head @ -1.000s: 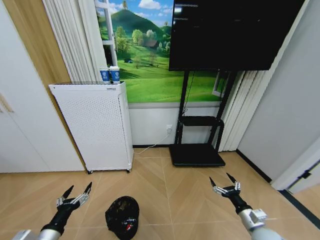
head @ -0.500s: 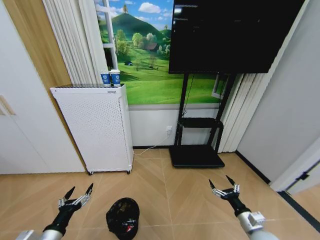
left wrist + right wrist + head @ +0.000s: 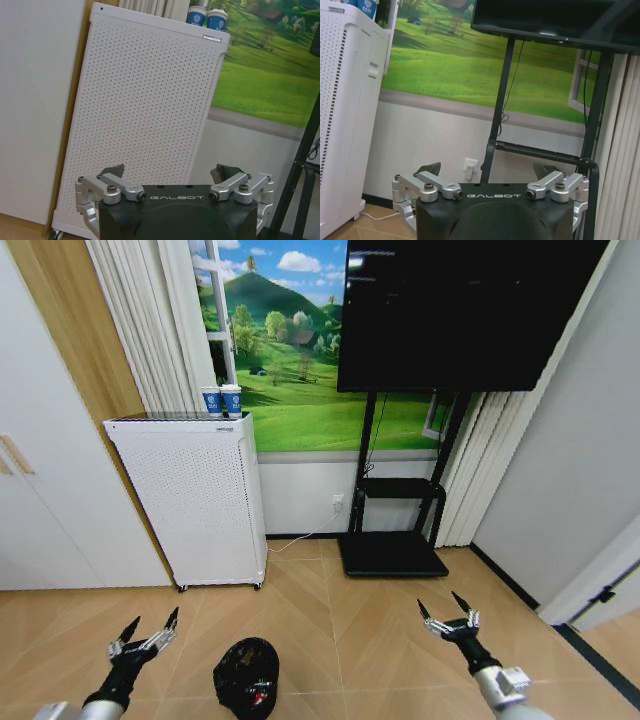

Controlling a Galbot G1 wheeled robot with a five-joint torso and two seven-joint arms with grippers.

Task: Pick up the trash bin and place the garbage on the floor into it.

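Observation:
The trash bin [image 3: 246,676], small, round and black with a black liner, stands on the wood floor at the bottom of the head view, and a bit of red shows inside it. My left gripper [image 3: 146,630] hovers open to the bin's left, apart from it. My right gripper [image 3: 446,613] is open over the floor well to the bin's right. Each wrist view shows that arm's own fingers spread with nothing between them: left gripper [image 3: 171,172], right gripper [image 3: 487,169]. The garbage on the floor is out of view.
A white perforated cabinet [image 3: 195,500] with two blue paper cups [image 3: 221,401] on top stands against the wall behind the bin. A black TV stand [image 3: 395,530] holds a large screen [image 3: 465,310] at the right. Curtains and a grey wall close the right side.
The whole head view has shifted slightly downward, so the camera moved. Both grippers stay open and keep roughly their places beside the bin.

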